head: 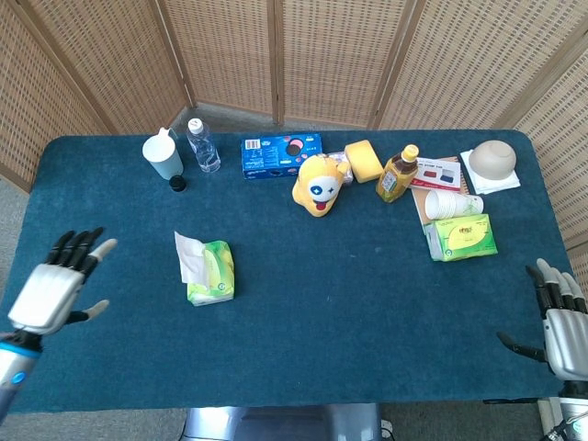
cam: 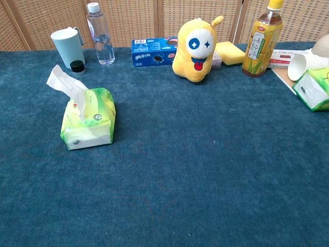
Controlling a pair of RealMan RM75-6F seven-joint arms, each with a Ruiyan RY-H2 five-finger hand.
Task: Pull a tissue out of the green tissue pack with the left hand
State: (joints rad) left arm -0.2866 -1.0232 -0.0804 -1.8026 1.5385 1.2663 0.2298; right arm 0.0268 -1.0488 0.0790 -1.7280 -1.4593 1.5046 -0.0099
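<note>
The green tissue pack [head: 212, 273] [cam: 89, 118] lies on the blue table, left of centre, with a white tissue [head: 188, 254] [cam: 66, 84] sticking up from its far end. My left hand [head: 57, 286] hovers over the table's left part, well to the left of the pack, fingers spread and holding nothing. My right hand [head: 560, 320] is at the table's near right corner, fingers apart and empty. Neither hand shows in the chest view.
Along the back stand a pale cup [head: 163, 156], a water bottle [head: 203, 144], a blue cookie box [head: 281, 154], a yellow plush toy [head: 319, 183], a sponge [head: 364, 160] and a juice bottle [head: 397, 175]. A second green pack [head: 461, 237] and paper cups [head: 454, 203] sit at right.
</note>
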